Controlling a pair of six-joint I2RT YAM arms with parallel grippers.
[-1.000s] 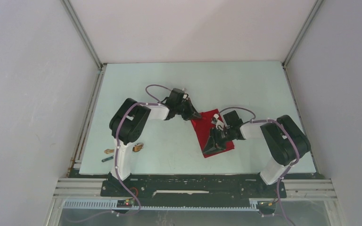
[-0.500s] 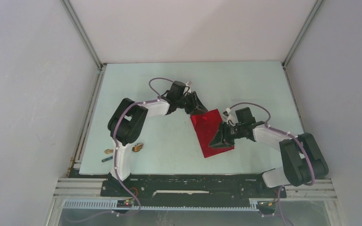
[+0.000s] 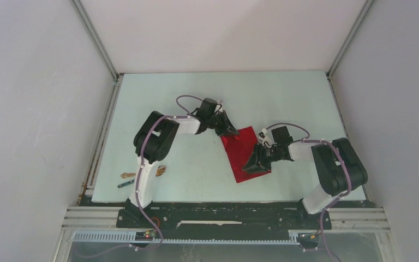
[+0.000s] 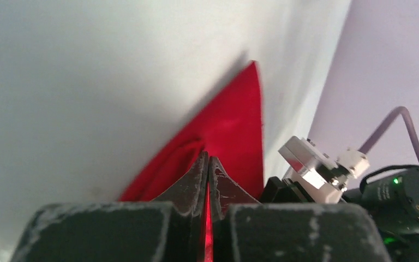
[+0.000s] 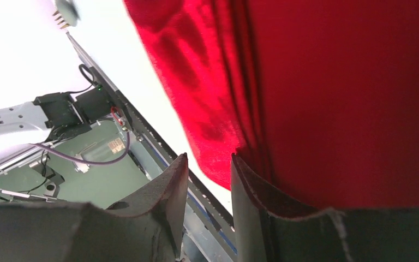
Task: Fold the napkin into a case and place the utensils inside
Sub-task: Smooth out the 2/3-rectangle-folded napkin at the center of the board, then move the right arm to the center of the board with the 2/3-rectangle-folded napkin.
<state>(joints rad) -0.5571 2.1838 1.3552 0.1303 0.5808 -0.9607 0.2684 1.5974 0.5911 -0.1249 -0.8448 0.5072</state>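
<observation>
The red napkin (image 3: 242, 146) lies folded into a long strip at the table's middle, and it also fills much of the left wrist view (image 4: 233, 124) and the right wrist view (image 5: 333, 82). My left gripper (image 3: 232, 132) sits at its far left corner; its jaws (image 4: 207, 157) are shut, with red cloth showing between them and a ridge of cloth bunched at the tips. My right gripper (image 3: 250, 165) rests low on the strip's near right part, open (image 5: 210, 158), one finger against the cloth. The wooden fork (image 3: 126, 175) and the teal utensil (image 3: 124, 185) lie near the front left edge.
The left arm's upright link (image 3: 144, 180) crosses over the fork. The table's front edge and black rail (image 5: 158, 158) run close below the napkin's near end. Grey walls close the table in on three sides.
The left gripper opened and shut again at the napkin's far corner, shifting slightly. The right arm's elbow swung out and came partly back, while its gripper stayed on the napkin.
</observation>
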